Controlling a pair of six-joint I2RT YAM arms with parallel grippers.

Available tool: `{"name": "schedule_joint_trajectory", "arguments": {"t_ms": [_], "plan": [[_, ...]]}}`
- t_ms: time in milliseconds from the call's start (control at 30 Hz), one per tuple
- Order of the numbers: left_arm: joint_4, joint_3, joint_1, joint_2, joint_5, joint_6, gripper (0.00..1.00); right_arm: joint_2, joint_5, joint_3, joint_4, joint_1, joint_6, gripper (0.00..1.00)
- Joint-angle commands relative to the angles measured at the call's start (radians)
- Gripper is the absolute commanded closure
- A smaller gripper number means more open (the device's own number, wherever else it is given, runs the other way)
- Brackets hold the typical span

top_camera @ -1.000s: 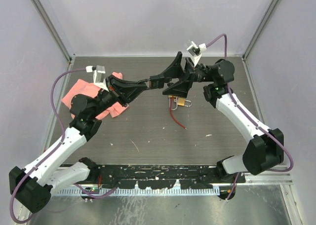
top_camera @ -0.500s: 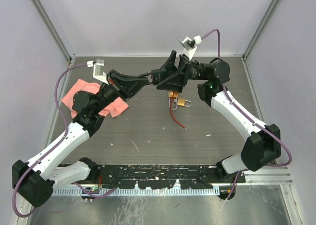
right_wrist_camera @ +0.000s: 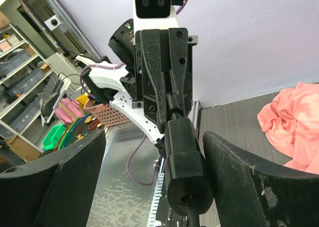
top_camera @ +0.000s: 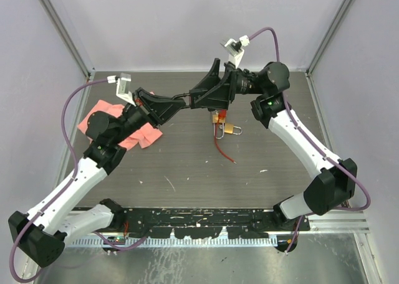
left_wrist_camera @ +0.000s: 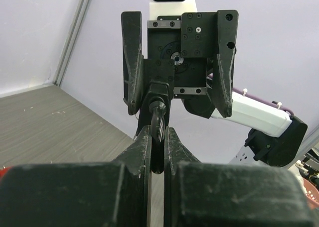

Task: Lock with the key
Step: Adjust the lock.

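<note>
A brass padlock (top_camera: 230, 129) lies on the table with a red cord (top_camera: 223, 148) trailing toward me. Above it, my left gripper (top_camera: 185, 100) (left_wrist_camera: 158, 132) is shut on the shackle of a black padlock with a thick black body (right_wrist_camera: 183, 162). My right gripper (top_camera: 201, 96) (right_wrist_camera: 154, 134) faces the left one, open. The body sits between its fingers, close to the right finger (right_wrist_camera: 249, 187), with a wide gap on the left. In the left wrist view, the right gripper (left_wrist_camera: 178, 107) is seen head-on, its fingers apart.
A pink cloth (top_camera: 124, 125) (right_wrist_camera: 294, 122) lies crumpled on the left of the table under my left arm. Purple walls and metal frame posts (top_camera: 62, 32) enclose the table on three sides.
Both grippers, meeting at the black padlock, have risen a little, away from the brass padlock. The right gripper's fingers have narrowed a little around the padlock's body. The left grip is unchanged.
</note>
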State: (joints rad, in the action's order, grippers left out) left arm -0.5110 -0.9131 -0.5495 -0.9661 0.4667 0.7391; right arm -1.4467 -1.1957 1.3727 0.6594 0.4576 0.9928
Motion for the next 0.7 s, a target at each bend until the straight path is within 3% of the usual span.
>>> {"name": "schedule_joint_trajectory", "arguments": {"t_ms": [0, 433, 500, 667], "plan": [[-0.092, -0.059, 0.0, 0.001, -0.043, -0.009, 1.0, 0.005, -0.01, 0.029, -0.062, 0.022, -0.063, 0.17], [-0.11, -0.04, 0.0, -0.04, -0.054, 0.002, 1.0, -0.002, -0.021, 0.044, -0.169, 0.066, -0.17, 0.26], [-0.114, -0.029, 0.0, -0.038, -0.057, 0.0, 1.0, 0.0, -0.019, 0.046, -0.18, 0.066, -0.183, 0.32], [-0.116, -0.018, 0.0, -0.038, -0.058, -0.007, 1.0, -0.003, -0.02, 0.057, -0.185, 0.066, -0.187, 0.61]]}}
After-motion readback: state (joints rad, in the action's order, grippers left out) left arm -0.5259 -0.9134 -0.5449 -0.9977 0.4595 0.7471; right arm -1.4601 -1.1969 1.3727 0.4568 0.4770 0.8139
